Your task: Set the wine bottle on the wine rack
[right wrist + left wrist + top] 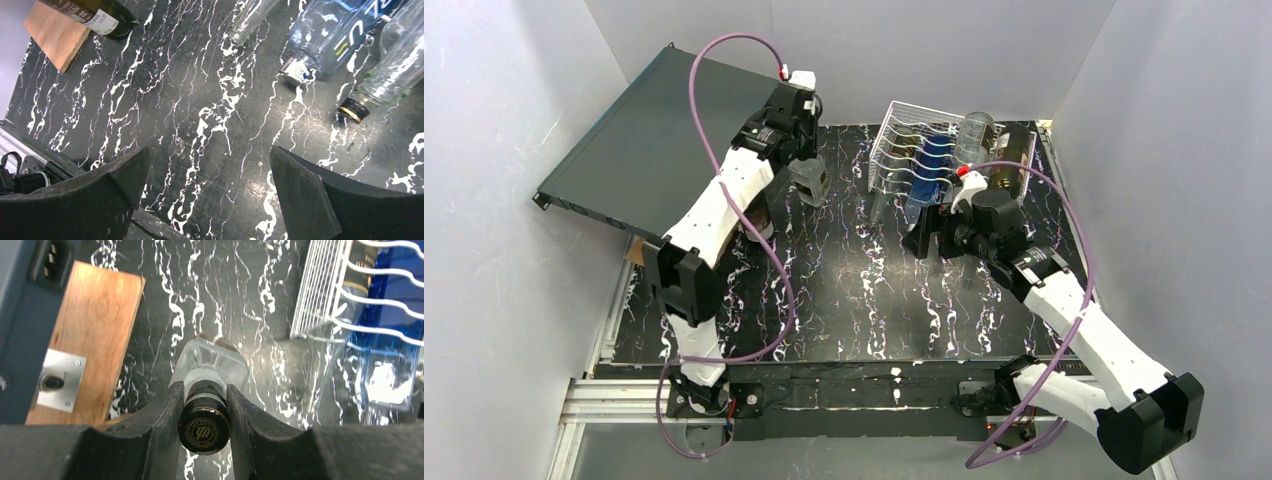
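Left gripper is clamping the cap end of the wine bottle, standing upright on the worktop; the wine rack is lying to its right. Right gripper is hanging spread wide, empty.

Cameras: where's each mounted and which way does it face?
Top external: above, behind robot; looks down on table, rack, both arms.
Left wrist: on left arm, looks down past left gripper, shut on bottle.
Right wrist: on right arm, looks down at table through open right gripper.
Shared: wood block in both wrist views.
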Robot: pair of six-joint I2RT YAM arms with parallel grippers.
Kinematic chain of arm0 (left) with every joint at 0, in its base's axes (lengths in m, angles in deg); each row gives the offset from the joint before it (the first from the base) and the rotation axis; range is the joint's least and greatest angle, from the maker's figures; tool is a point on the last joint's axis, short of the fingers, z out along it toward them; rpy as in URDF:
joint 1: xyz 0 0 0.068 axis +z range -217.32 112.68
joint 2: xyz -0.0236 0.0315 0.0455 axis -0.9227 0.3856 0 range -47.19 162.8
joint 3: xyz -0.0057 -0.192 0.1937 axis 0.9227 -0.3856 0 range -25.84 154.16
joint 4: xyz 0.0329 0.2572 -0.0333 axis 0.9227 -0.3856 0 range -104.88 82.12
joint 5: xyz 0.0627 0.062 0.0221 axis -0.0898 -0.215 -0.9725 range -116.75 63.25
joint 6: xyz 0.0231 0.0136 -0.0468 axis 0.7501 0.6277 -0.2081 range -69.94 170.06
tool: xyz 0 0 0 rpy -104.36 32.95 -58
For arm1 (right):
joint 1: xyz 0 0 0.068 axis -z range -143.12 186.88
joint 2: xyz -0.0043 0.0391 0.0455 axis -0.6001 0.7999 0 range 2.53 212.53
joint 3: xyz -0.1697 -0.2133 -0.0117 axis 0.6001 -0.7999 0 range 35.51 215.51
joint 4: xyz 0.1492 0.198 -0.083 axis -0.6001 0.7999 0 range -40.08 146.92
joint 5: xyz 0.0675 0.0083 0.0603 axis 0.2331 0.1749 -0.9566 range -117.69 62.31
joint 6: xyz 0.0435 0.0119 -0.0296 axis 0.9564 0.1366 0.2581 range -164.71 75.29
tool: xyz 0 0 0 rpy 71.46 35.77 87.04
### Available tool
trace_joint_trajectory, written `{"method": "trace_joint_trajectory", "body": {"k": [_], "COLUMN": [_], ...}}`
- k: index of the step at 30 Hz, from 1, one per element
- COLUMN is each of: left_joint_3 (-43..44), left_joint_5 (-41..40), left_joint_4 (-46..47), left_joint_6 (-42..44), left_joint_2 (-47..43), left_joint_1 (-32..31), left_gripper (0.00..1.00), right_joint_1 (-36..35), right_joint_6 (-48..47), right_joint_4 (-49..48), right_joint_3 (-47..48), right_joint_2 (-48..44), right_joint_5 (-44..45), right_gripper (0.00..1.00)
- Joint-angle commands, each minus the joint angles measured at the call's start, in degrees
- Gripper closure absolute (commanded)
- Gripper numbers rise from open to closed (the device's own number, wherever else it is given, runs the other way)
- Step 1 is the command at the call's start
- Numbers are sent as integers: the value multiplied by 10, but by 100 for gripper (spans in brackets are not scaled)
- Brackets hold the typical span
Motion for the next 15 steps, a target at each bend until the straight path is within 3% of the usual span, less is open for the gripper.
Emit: {"method": "trace_joint_trajectory", "body": {"k": [1,8,15], "left_joint_3": [-88,-273,-370], "left_joint_5": [25,-20,-19], "left_joint_4": [-13,31,39], "left_joint_6": [-26,-97,-148], "left_joint_2": [-93,-211,-244], "left_joint_1": [-20,-71,-134], "left_gripper": [100,100,100], "right_joint_1": [0,0,-1], "right_joint_6": [38,68,101], "right_joint_4": [-58,-75,-101], "right_joint_3": [-13,-3,-14], "right_joint_2": [14,58,80], "right_joint_5": [-32,-42,-59], "right_gripper": [2,2,2]}}
